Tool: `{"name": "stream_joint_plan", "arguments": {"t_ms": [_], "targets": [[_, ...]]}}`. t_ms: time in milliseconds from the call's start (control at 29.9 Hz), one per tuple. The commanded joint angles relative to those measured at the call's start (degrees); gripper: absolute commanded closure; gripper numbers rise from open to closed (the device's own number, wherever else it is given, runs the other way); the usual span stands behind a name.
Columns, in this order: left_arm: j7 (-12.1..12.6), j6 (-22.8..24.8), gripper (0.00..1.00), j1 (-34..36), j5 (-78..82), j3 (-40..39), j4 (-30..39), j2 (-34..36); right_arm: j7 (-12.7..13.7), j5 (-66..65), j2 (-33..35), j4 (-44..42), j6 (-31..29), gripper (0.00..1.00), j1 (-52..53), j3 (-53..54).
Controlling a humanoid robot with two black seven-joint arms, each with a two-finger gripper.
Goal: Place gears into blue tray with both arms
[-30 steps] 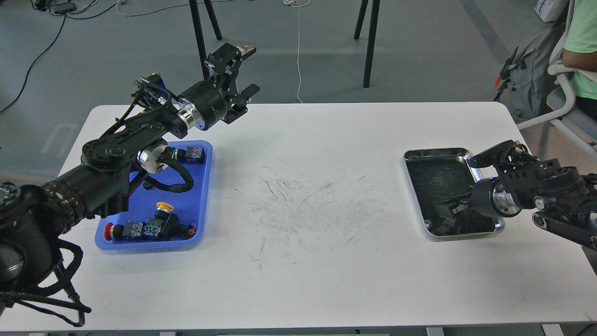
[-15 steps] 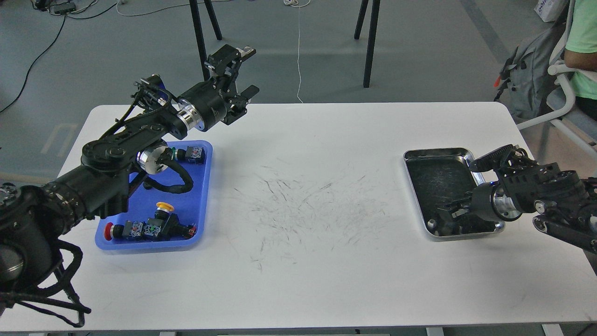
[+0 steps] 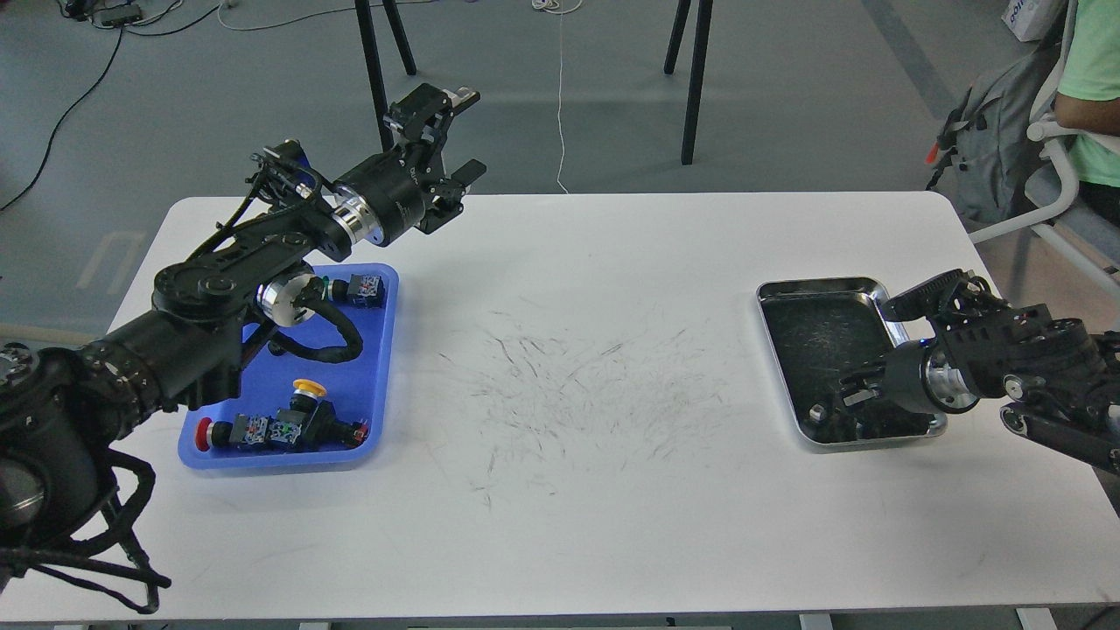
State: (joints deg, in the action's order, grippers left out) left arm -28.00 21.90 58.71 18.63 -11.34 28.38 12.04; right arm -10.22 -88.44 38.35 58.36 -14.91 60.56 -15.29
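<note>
Several colour-capped push-button switches [image 3: 278,429] fill our shallow bright blue plastic tray [image 3: 374,385]; left gripper [image 3: 451,136] spread above, right gripper [image 3: 853,394] unclear, over the silver metal tray [image 3: 818,289].

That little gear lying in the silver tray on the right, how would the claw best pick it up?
Probably from straight above, pinching across its rim. The gear seems to lie flat on the silver tray's dark floor near the near-left corner, so the raised rim blocks a sideways approach. The right claw is just beside it. Its teeth are too small to make out.
</note>
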Motion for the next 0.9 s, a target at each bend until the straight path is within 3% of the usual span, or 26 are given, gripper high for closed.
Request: {"name": "stream_joint_plan", "arguments": {"t_ms": [0,502,869], "targets": [[0.0,0.0,0.00,0.1,0.0,0.0,0.0,0.0,-0.1,0.1,0.1,0.1,0.0,0.88,0.5,0.1],[0.0,0.0,0.00,0.1,0.2,0.1,0.0,0.3,-0.3,0.5,-0.2,0.3,1.1,0.90,4.6,1.5],[0.0,0.0,0.00,0.2,-0.1,0.0,0.4,1.6,-0.3,4.3,-7.4,-0.4,14.7,0.93,4.2,7.5]]}}
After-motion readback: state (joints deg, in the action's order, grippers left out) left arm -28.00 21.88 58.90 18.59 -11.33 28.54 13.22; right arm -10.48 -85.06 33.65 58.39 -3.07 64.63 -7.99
